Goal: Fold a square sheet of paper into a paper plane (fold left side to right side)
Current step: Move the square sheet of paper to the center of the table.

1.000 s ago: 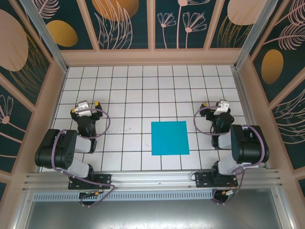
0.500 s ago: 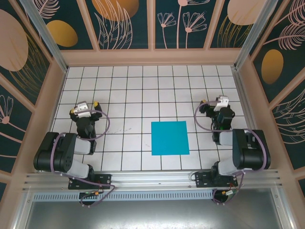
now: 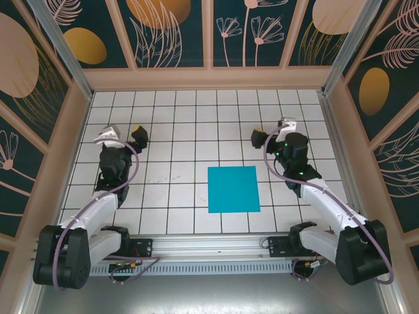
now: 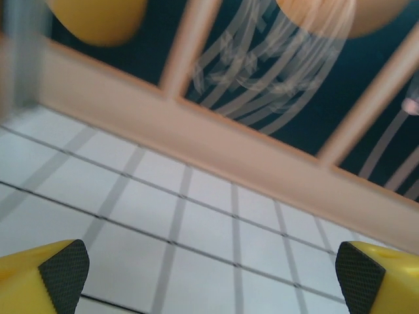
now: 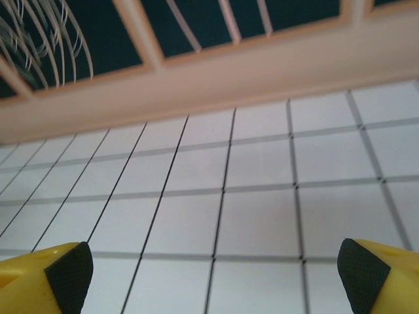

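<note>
The two arm bases sit nearest. The left base [image 3: 123,247] is off to the sheet's near left, and the right base [image 3: 294,245] is just off its near right corner. The sheet [image 3: 234,189] lies flat and unfolded on the table [image 3: 177,111], a plain cyan square with its edges along the tile lines. It sits between the arms, closer to the right one. Being square, it has no long axis. The crease for a left-to-right fold would run near to far through its middle, and the edge to lift is the left one.

Beyond the sheet, the right gripper [image 3: 270,133] hangs just past the far right corner, near the sheet but not over it. The left gripper [image 3: 123,135] is about level with it, out to the far left and well apart from the sheet's left edge. The right arm is therefore nearer the sheet overall, while the left edge faces the left arm across several bare tiles.

Both sets of jaws stand wide apart and hold nothing. In the left wrist view the pads [image 4: 64,275] sit at the bottom corners with bare tiles between them, and the right wrist view has its pads [image 5: 69,273] placed the same way. Both wrist cameras look toward the wall [image 3: 209,80] beyond the sheet, so the sheet lies behind and below the jaws. I judge that the fold has not begun. The left gripper would have to tip down and come back toward the near right to reach the left edge.
</note>
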You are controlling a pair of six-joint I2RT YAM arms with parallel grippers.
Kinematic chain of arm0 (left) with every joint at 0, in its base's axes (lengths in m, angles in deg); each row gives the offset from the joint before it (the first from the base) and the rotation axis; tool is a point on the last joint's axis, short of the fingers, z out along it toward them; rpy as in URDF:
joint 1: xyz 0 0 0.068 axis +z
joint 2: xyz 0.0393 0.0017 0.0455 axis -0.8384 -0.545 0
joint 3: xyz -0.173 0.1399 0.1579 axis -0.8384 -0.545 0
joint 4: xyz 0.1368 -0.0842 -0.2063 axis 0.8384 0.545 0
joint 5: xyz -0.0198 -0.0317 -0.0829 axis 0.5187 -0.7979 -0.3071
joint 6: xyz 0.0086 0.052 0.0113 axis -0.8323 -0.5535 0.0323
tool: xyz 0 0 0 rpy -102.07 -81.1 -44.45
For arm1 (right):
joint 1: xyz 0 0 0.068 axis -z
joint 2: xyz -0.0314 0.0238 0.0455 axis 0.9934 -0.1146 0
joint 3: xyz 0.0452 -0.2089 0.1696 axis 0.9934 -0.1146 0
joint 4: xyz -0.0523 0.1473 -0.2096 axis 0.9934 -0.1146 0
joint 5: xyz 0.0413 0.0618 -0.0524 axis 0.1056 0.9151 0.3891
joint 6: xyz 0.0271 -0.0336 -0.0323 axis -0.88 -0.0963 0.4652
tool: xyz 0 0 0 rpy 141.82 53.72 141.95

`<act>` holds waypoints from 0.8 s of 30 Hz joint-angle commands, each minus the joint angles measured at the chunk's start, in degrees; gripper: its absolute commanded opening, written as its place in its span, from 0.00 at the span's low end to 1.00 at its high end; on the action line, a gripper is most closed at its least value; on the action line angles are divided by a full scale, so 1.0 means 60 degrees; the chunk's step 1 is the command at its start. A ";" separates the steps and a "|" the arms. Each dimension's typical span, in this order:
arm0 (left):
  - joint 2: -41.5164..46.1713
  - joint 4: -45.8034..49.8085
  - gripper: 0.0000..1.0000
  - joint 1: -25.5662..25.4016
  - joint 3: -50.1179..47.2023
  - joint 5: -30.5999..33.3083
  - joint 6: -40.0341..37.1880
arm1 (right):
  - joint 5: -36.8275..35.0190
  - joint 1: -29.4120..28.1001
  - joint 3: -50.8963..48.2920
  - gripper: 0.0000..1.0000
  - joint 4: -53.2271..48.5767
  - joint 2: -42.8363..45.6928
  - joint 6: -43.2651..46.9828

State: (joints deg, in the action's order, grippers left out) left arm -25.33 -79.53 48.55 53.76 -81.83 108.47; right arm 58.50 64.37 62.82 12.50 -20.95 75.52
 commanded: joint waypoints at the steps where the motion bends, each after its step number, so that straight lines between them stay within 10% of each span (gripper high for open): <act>1: -0.0304 0.2054 0.99 -0.0643 0.0678 -0.1654 0.1561 | -0.0909 -0.0952 0.0555 0.99 -0.2477 -0.0128 -0.0989; 13: -0.0479 0.3347 0.98 -0.1884 0.0502 -0.3992 0.2018 | -0.1091 -0.4086 0.1339 0.99 -0.4653 -0.2994 -0.1526; 24: -0.0597 0.3130 0.99 -0.1965 0.0455 -0.4288 0.2129 | -0.1371 -0.5032 0.1994 0.99 -0.4738 -0.5309 -0.1348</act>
State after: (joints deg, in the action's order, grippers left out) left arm -28.13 -60.43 37.03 56.21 -105.90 120.36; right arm 51.40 34.60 73.57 -14.45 -51.07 68.00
